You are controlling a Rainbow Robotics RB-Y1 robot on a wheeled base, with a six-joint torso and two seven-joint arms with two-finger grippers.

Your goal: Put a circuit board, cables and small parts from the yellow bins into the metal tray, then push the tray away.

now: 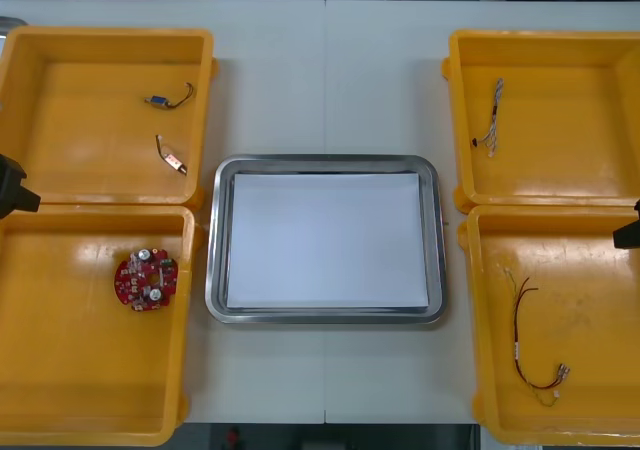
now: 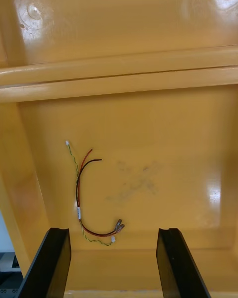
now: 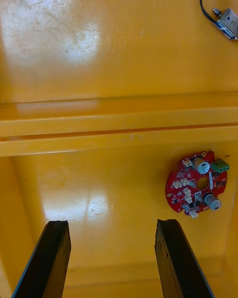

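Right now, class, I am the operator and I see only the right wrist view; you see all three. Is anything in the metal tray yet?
Observer: No. In the front view the metal tray shows only its bare white inside.
Operator: Where is the circuit board?
Observer: The circuit board lies in the near left bin, to the right of the left gripper, whose fingers are open and apart from it.
Operator: My right gripper hangs open over the red and yellow cable. Is there another cable on my side?
Observer: Yes, a twisted blue and white cable lies in the far right bin.
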